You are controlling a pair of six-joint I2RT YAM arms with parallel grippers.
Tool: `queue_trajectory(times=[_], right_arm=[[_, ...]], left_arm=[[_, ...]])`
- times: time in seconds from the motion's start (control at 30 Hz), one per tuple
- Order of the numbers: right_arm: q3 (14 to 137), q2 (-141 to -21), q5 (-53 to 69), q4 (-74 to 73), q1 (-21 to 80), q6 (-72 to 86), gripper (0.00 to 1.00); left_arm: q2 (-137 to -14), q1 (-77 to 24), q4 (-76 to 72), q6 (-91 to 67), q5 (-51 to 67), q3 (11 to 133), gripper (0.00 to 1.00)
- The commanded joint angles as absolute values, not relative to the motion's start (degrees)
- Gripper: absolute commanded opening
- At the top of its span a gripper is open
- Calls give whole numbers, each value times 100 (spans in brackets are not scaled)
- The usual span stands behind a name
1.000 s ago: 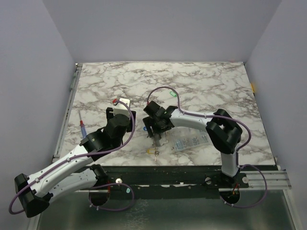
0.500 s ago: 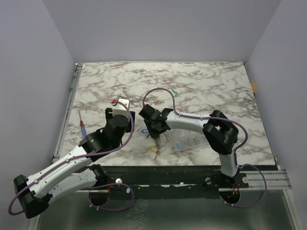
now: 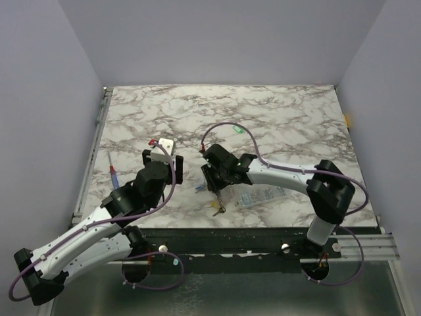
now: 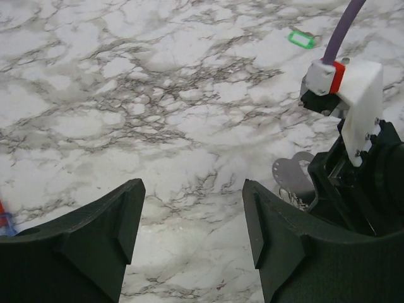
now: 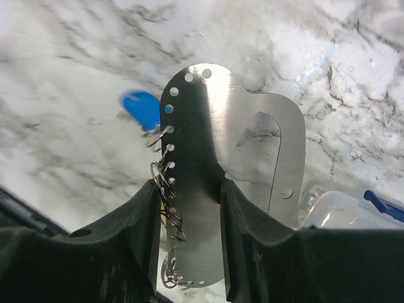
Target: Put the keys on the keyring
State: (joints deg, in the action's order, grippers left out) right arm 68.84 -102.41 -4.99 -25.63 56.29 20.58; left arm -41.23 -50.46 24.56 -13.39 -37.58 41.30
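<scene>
My right gripper (image 5: 189, 189) is shut on the keyring (image 5: 202, 145), a flat silvery plate with holes along its edge and thin wire rings hooked in them. It holds the plate low over the marble (image 3: 219, 191). A blue key (image 5: 140, 108) lies by the plate's upper holes, with wire reaching it; it also shows in the top view (image 3: 199, 189). A yellow key (image 3: 217, 209) hangs below the plate. The green key (image 3: 237, 131) lies alone farther back and shows in the left wrist view (image 4: 301, 39). My left gripper (image 4: 192, 196) (image 3: 168, 161) is open and empty, left of the right gripper.
A clear compartment box (image 3: 260, 196) of small parts sits just right of the right gripper, its corner in the right wrist view (image 5: 334, 208). A slim red-and-blue stick (image 3: 113, 174) lies at the table's left edge. The near table edge runs close below the keys.
The right arm's elbow has swung out to the right and its gripper with the plate has shifted slightly right and nearer. The left gripper has barely moved.
</scene>
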Motion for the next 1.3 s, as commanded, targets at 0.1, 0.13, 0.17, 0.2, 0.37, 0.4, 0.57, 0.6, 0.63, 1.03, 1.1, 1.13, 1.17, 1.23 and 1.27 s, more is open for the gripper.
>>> queue_trajectory(times=[0.1,0.13,0.17,0.2,0.37,0.4,0.57,0.6,0.63,1.03,1.1,1.13,1.17,1.23,1.27], right_arm=[[6156,-8751,632,-1012,5651,1499,19],[6088,-8617,719,-918,5651,1446,19],[6042,-8501,785,-840,5651,1408,19],[6012,-8385,823,-787,5651,1368,19],[5937,-7820,813,-651,5651,1212,19],[5941,-7723,785,-663,5647,1198,19],[5917,-7258,205,-632,5592,1405,19],[5892,-7164,115,-603,5545,1469,19],[5841,-7065,90,-536,5505,1494,19],[5618,-6149,703,-220,5269,1676,19],[5624,-6081,881,-191,5227,1745,19],[5628,-6052,940,-177,5209,1787,19],[5639,-6033,996,-177,5197,1814,19],[5682,-6017,1085,-186,5179,1873,19],[5689,-6012,1141,-161,5176,1914,19]], left_arm=[[-3179,-5019,1541,-1157,-2141,3786,69],[-3082,-5024,1412,-1181,-1925,3753,69],[-2993,-5019,1300,-1215,-1691,3720,68],[-2935,-5019,1175,-1237,-1461,3680,68],[-2891,-5019,805,-1672,-611,3515,59],[-2912,-5020,709,-1812,-463,3450,58],[-2915,-5025,-54,-2411,-4,3117,56],[-2880,-5022,-247,-2483,-6,3026,56],[-2839,-5026,-462,-2554,112,2876,55],[-2460,-5023,-2193,-2634,604,1961,44],[-2301,-5019,-2771,-2655,608,1666,44],[-2246,-5023,-3121,-2683,635,1527,44],[-2208,-5019,-3380,-2701,670,1422,44],[-2239,-5023,-3681,-2699,721,1321,44],[-2298,-5019,-3794,-2699,791,1281,44]])
